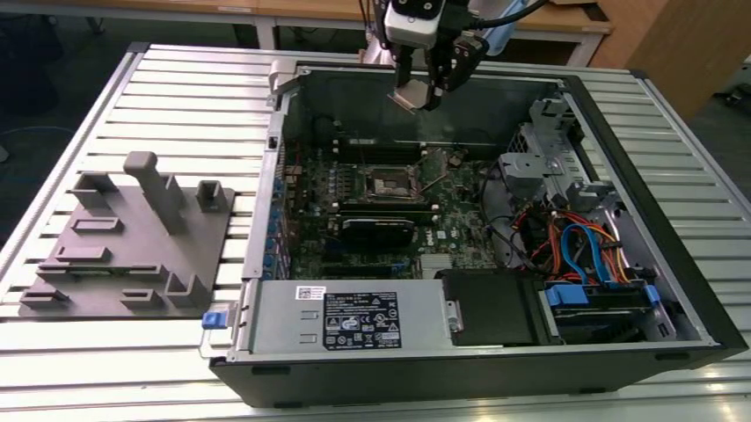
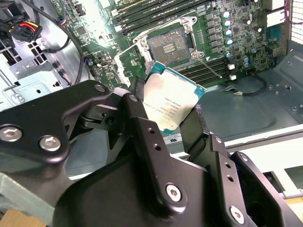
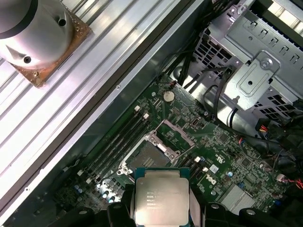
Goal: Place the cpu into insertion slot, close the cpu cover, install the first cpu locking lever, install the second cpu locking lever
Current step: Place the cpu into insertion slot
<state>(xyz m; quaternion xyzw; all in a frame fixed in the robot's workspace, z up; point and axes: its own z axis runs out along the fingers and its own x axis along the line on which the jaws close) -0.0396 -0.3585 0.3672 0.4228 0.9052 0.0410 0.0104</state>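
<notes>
My gripper [image 1: 419, 95] hangs above the far wall of the open computer case [image 1: 657, 290], shut on the cpu [image 1: 412, 98]. In both wrist views the cpu [image 2: 173, 101] [image 3: 162, 198] is a flat silvery square pinched by its edges between the black fingers [image 2: 135, 106], tilted and well above the board. The insertion slot [image 1: 388, 182] [image 2: 169, 45] [image 3: 147, 160] lies uncovered on the green motherboard [image 1: 452, 189], its dark centre showing. The cpu cover [image 3: 179, 131] seems to stand raised beside the slot. A thin wire lever [image 2: 208, 64] sticks out next to the slot.
A black card [image 1: 375, 230] and memory slots [image 2: 142, 12] flank the slot. A metal drive cage [image 1: 551, 167], coloured cables [image 1: 586, 246] and the power supply [image 1: 352, 321] fill the case. A grey fixture plate [image 1: 129, 237] lies on the slatted table at the exterior view's left.
</notes>
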